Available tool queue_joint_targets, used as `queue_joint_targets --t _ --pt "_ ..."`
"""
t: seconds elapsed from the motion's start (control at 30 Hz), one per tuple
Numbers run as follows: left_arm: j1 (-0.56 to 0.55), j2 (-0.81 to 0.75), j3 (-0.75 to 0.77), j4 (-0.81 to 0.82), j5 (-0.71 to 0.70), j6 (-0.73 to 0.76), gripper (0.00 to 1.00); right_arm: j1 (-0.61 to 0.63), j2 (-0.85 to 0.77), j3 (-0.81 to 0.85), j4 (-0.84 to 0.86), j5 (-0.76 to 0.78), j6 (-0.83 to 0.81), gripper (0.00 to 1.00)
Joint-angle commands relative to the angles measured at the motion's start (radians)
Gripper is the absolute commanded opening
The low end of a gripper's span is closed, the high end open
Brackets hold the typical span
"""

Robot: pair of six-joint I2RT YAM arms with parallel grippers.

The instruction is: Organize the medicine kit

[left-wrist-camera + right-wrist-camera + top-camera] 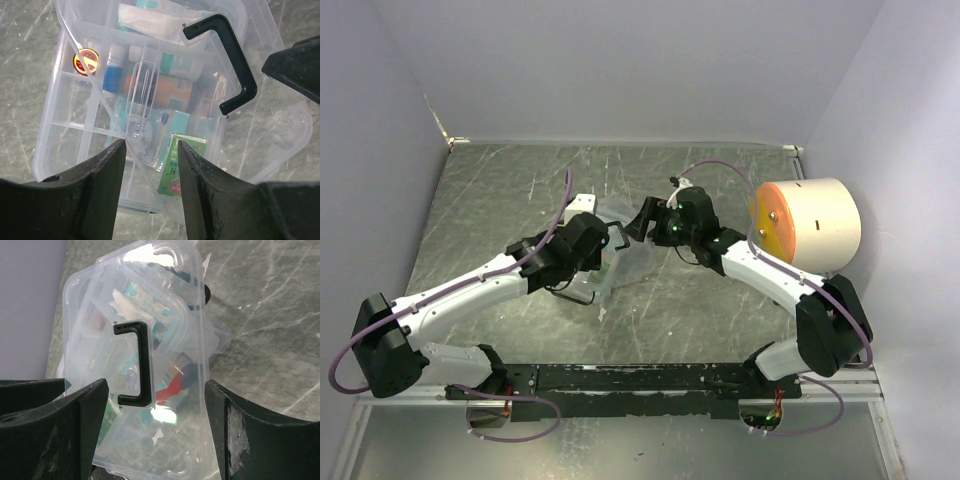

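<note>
The medicine kit point(620, 262) is a clear box lying between my two grippers. In the left wrist view its divided tray point(75, 140) holds a blue-labelled tube point(112, 75), a round red-and-yellow tin point(86, 61) and a green packet point(182, 165). Its clear lid point(190, 300), with a black handle point(142, 365) and a red cross point(172, 390), is tilted up over the box. My left gripper point(151, 150) is open, with the lid's edge running between its fingers. My right gripper point(156, 390) is wide open, its fingers on either side of the lid. Nothing is clamped.
A big cream cylinder point(815, 225) with an orange face point(767, 228) lies at the right, against the right wall and close to my right arm. Walls close the table at the left, back and right. The right gripper's finger point(295, 65) shows in the left wrist view.
</note>
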State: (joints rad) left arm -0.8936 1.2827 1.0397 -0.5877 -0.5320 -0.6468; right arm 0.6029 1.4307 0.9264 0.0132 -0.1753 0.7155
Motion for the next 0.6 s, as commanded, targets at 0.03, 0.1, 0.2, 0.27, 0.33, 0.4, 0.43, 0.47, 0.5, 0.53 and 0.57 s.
queue_joint_targets --t 0.03,0.1,0.2,0.27,0.33,0.4,0.43,0.47,0.5,0.53,0.57 --pt "0.016 0.016 -0.003 0.024 0.039 0.003 0.56 -0.044 -0.039 -0.048 0.065 -0.106 0.004 0.78" --pt "0.019 0.024 0.001 0.014 0.038 0.002 0.56 -0.067 -0.055 -0.059 0.069 -0.112 0.015 0.77" --pt "0.023 0.032 0.006 0.002 0.035 0.000 0.55 -0.096 -0.088 -0.106 0.111 -0.118 0.035 0.75" --pt "0.025 0.028 0.007 0.002 0.032 0.001 0.55 -0.104 -0.087 -0.122 0.141 -0.143 0.036 0.75" --pt "0.027 0.024 0.010 0.001 0.029 0.003 0.56 -0.103 -0.057 -0.122 0.149 -0.183 0.027 0.77" --pt "0.030 0.025 0.015 -0.001 0.026 0.006 0.56 -0.106 -0.026 -0.123 0.160 -0.215 0.028 0.79" --pt "0.032 0.027 0.016 -0.004 0.026 0.007 0.56 -0.105 -0.019 -0.130 0.172 -0.223 0.030 0.80" --pt "0.033 0.028 0.016 -0.005 0.027 0.007 0.56 -0.105 -0.014 -0.138 0.192 -0.227 0.033 0.81" --pt "0.034 0.029 0.016 -0.006 0.027 0.008 0.56 -0.105 -0.011 -0.148 0.214 -0.230 0.040 0.81" --pt "0.036 0.030 0.015 -0.006 0.028 0.007 0.55 -0.106 -0.008 -0.159 0.236 -0.238 0.050 0.82" --pt "0.038 0.031 0.013 -0.006 0.029 0.007 0.55 -0.105 -0.004 -0.169 0.260 -0.251 0.066 0.82"
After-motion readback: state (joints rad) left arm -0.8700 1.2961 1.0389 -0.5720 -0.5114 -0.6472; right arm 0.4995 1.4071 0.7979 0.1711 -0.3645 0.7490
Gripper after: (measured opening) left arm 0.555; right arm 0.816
